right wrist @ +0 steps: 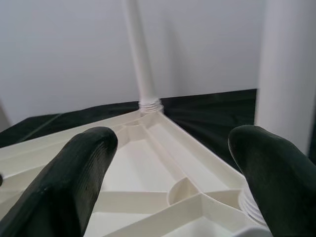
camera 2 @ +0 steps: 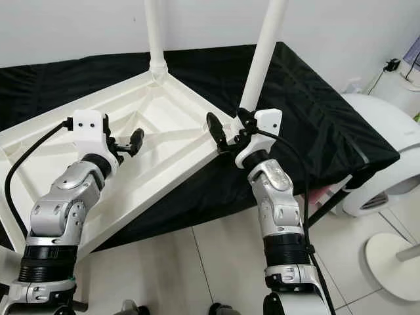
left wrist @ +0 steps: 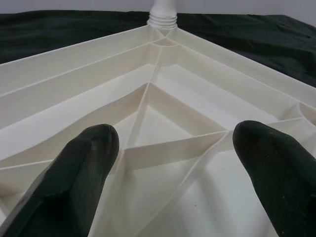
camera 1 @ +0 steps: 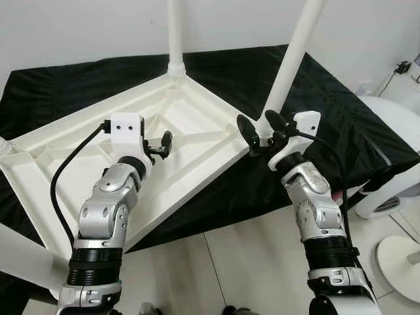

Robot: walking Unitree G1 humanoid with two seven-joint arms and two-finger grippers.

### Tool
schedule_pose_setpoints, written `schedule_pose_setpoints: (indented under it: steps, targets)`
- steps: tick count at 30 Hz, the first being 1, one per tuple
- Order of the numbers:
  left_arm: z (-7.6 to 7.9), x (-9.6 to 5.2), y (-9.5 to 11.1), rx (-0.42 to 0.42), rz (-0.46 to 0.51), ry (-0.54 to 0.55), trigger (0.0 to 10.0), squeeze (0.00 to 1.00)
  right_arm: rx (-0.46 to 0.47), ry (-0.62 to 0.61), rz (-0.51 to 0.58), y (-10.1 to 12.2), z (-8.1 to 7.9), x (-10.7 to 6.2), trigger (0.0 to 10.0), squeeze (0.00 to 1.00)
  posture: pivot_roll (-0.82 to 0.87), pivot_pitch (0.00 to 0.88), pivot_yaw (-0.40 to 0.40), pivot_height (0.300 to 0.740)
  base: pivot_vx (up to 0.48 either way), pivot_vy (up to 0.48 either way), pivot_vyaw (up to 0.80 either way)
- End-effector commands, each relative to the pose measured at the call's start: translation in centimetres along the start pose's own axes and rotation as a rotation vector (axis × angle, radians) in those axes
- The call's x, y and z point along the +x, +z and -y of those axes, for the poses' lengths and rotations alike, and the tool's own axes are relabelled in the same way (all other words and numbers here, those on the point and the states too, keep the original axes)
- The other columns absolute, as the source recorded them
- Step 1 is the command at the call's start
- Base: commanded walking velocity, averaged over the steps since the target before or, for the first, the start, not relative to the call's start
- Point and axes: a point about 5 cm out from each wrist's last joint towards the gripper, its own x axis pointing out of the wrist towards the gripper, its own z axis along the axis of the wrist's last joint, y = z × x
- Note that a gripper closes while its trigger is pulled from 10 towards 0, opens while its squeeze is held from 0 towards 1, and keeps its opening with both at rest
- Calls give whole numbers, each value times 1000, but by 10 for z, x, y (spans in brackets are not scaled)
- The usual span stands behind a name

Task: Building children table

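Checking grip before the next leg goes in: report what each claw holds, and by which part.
Nothing is held. The right claw stands open just short of the near table leg; the left claw hangs open over the upturned tabletop.

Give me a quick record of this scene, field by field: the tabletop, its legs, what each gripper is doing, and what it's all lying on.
tabletop: white tabletop, upside down, ribbed underside up
surface: black cloth beneath it
legs: far leg and near leg stand upright in corner sockets
right gripper: right gripper open, fingers just short of the near leg's base
left gripper: left gripper open, over the ribbed underside, holding nothing
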Motion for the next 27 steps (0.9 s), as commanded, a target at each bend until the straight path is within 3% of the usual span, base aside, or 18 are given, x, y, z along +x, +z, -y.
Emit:
schedule_pose_setpoints:
  steps: [1, 8, 11, 12, 21, 27]
  targets:
    - [-2, 4, -4, -2, -4, 54, 10000, 0, -19, -53, -4, -3, 4, -5, 10000, 0, -42, 66, -8, 740, 0, 0, 0]
    - [-4, 7, -8, 15, -23, 59, 10000, 0, -45, -106, -32, -14, 3, -13, 10000, 0, -37, 55, 4, 740, 0, 0, 0]
    - [-8, 2, -8, 51, 6, 89, 10000, 0, -20, -167, -79, -25, 7, -22, 10000, 0, -36, 38, 34, 740, 0, 0, 0]
    - [-10, -1, -7, 101, 30, 113, 10000, 0, -2, -190, -102, -29, 8, -26, 10000, 0, -36, 38, 34, 740, 0, 0, 0]
    - [-13, -2, -17, 47, -5, 150, 10000, 0, -54, -223, -133, -37, 4, -28, 10000, 0, -54, 37, 50, 740, 0, 0, 0]
    - [-9, 2, -17, 16, 49, 136, 10000, 0, -112, -222, -138, -43, -2, -32, 10000, 0, -47, 47, 14, 740, 0, 0, 0]
